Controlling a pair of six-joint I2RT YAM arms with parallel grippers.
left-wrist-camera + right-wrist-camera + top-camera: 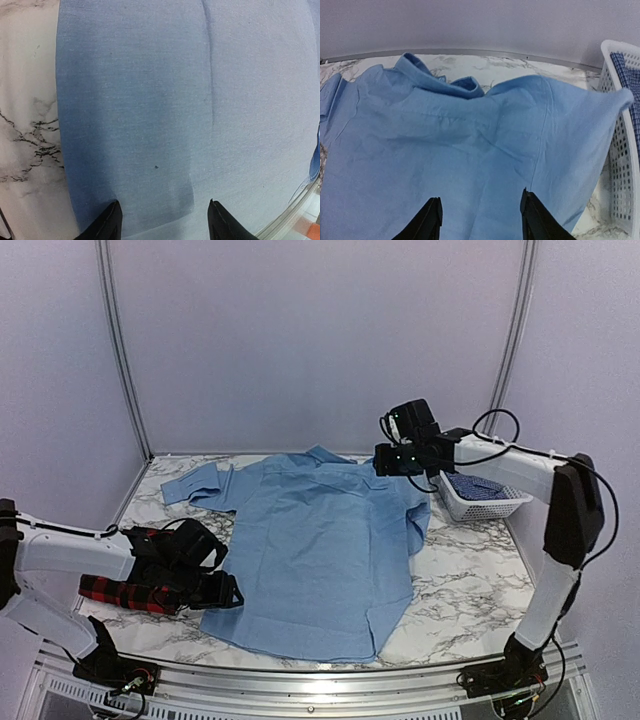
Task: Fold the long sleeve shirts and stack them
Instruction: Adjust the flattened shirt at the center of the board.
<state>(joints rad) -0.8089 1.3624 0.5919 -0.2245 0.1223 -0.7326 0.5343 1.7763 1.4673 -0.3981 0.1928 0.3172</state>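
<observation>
The light blue shirt [315, 550] lies spread flat, back up, collar at the far side, one sleeve reaching far left. It fills the left wrist view [190, 100] and the right wrist view [460, 150]. The red-and-black plaid shirt [125, 595] lies folded at the near left, partly hidden under my left arm. My left gripper [228, 590] is open and empty at the blue shirt's near left edge; its fingertips [112, 220] hover over the cloth. My right gripper [385, 460] is open and empty above the shirt's far right shoulder, fingertips [532, 215] over the cloth.
A white plastic basket [490, 502] holding a blue checked cloth [478, 486] stands at the far right, also in the right wrist view [620, 165]. Marble tabletop [470, 590] shows around the shirt. A metal rail [300, 680] runs along the near edge. Walls enclose the back and sides.
</observation>
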